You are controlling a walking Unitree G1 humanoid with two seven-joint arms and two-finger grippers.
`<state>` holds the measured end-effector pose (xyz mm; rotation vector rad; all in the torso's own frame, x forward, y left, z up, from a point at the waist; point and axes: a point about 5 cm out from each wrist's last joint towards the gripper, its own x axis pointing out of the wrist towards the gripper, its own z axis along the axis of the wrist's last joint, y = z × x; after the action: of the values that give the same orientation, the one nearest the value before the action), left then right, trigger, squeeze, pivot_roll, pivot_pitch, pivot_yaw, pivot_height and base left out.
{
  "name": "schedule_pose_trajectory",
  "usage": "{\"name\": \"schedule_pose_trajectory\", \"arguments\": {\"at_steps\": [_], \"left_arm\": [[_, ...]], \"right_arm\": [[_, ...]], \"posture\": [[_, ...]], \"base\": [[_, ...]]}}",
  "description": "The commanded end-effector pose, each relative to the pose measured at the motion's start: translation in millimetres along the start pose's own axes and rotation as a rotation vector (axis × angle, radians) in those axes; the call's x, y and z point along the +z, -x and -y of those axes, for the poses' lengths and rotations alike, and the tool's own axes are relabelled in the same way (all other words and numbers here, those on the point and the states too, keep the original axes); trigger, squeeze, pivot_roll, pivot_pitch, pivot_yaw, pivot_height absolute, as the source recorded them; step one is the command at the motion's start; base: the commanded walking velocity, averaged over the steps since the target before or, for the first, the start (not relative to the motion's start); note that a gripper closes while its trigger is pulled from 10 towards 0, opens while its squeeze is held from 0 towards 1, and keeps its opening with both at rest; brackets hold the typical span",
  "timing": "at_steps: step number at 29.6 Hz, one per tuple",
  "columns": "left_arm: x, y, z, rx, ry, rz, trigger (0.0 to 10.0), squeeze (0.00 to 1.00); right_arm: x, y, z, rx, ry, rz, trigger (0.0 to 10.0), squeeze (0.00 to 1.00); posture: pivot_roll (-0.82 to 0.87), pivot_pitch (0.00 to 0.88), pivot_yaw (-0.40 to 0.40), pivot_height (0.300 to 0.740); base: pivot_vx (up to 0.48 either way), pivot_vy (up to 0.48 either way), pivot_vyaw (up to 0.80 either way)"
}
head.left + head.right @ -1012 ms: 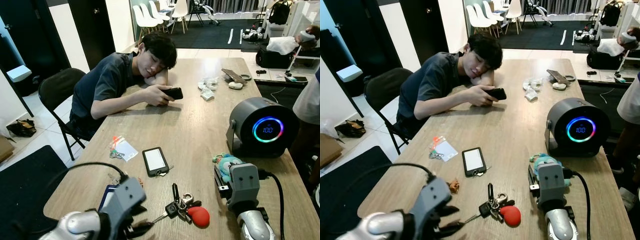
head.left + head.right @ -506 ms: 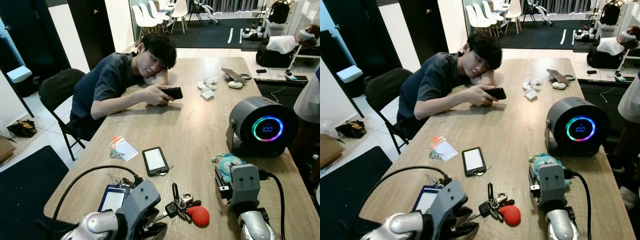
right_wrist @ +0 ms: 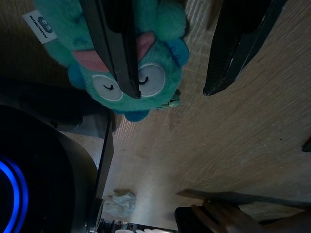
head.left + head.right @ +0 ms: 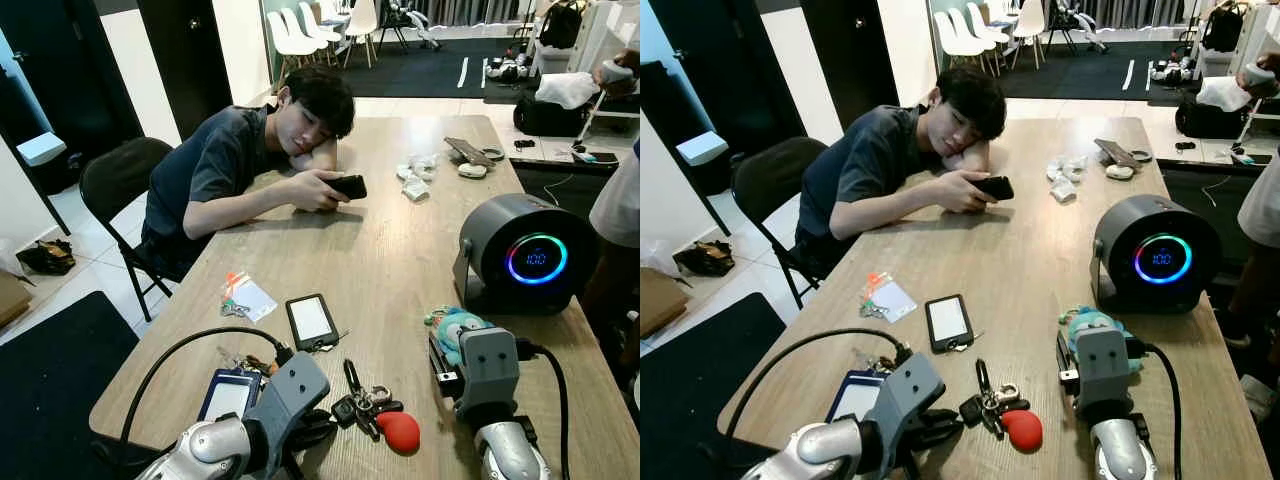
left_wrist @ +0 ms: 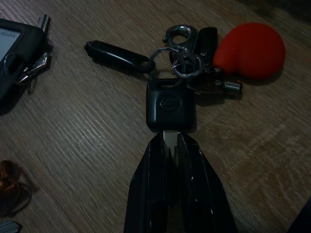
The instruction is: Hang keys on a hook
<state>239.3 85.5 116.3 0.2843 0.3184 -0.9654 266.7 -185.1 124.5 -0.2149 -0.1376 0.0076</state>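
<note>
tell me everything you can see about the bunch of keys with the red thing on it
The bunch of keys lies flat on the wooden table, near its front edge. A black square-headed key joins metal split rings, a silver clasp, a slim black fob, another metal key, and a rounded red charm that looks rubbery. The left gripper is shut on the black-headed key's metal blade, its fingers on either side. Nothing is lifted; every part rests on the wood.
</note>
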Motion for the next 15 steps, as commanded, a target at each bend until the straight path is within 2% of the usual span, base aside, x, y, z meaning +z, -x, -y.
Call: {"name": "schedule_pose_trajectory", "arguments": {"at_steps": [1, 2, 3, 4, 5, 8, 9, 11, 12, 13, 14, 15], "left_arm": [[-16.7, 0.8, -2.0, 0.017, 0.031, -0.075, 1.5, 0.0], [-16.3, 1.5, -2.9, 0.02, 0.029, -0.072, 1.5, 0.0], [-14.7, 2.5, -4.5, 0.024, 0.024, -0.064, 4.8, 0.0], [-14.7, 2.5, -4.5, 0.024, 0.024, -0.064, 4.8, 0.0], [-11.8, 3.3, -6.4, 0.033, 0.018, -0.049, 10.0, 0.0], [12.6, 8.1, -18.1, 0.079, 0.027, 0.085, 10.0, 0.0], [12.6, 8.1, -18.1, 0.079, 0.027, 0.085, 10.0, 0.0], [27.1, 12.2, -23.9, 0.093, 0.04, 0.167, 10.0, 0.0], [27.1, 12.2, -23.9, 0.093, 0.04, 0.167, 10.0, 0.0], [38.4, 16.6, -28.1, 0.1, 0.049, 0.226, 10.0, 0.0], [38.4, 16.6, -28.1, 0.1, 0.049, 0.226, 10.0, 0.0], [48.4, 21.1, -31.5, 0.1, 0.065, 0.277, 10.0, 0.0]], "right_arm": [[-5.2, 2.0, -4.5, 0.014, -0.01, -0.02, 10.0, 0.0], [-5.1, 1.6, -4.5, 0.015, -0.01, -0.02, 10.0, 0.0], [-4.7, 0.7, -4.4, 0.015, -0.009, -0.018, 10.0, 0.0], [-4.7, 0.7, -4.4, 0.015, -0.009, -0.018, 10.0, 0.0], [-4.3, 0.2, -4.3, 0.015, -0.009, -0.016, 10.0, 0.0], [-3.7, -1.1, -3.8, 0.018, -0.007, -0.013, 10.0, 0.0], [-3.7, -1.1, -3.8, 0.018, -0.007, -0.013, 10.0, 0.0], [-3.5, -1.5, -3.6, 0.019, -0.006, -0.012, 10.0, 0.0], [-3.5, -1.5, -3.6, 0.019, -0.006, -0.012, 10.0, 0.0], [-3.3, -1.8, -3.5, 0.019, -0.005, -0.011, 10.0, 0.0], [-3.3, -1.8, -3.5, 0.019, -0.005, -0.011, 10.0, 0.0], [-3.0, -2.1, -3.4, 0.02, -0.005, -0.01, 10.0, 0.0]], "posture": [[0.0, 0.135, 0.11, 0.74], [-0.01, 0.135, 0.11, 0.74], [0.0, 0.132, 0.108, 0.74], [0.0, 0.132, 0.108, 0.74], [-0.01, 0.132, 0.107, 0.74], [-0.01, 0.128, 0.102, 0.74], [-0.01, 0.128, 0.102, 0.74], [-0.01, 0.127, 0.102, 0.74], [-0.01, 0.127, 0.102, 0.74], [-0.01, 0.126, 0.101, 0.74], [-0.01, 0.126, 0.101, 0.74], [-0.01, 0.126, 0.102, 0.74]], "base": [[0.0, 0.0, 0.0], [0.0, 0.0, 0.0], [0.0, 0.0, 0.0], [0.0, 0.0, 0.0], [0.0, 0.0, 0.0], [0.0, 0.0, 0.0], [0.0, 0.0, 0.0], [0.0, 0.0, 0.0], [0.0, 0.0, 0.0], [0.0, 0.0, 0.0], [0.0, 0.0, 0.0], [0.0, 0.0, 0.0]]}}
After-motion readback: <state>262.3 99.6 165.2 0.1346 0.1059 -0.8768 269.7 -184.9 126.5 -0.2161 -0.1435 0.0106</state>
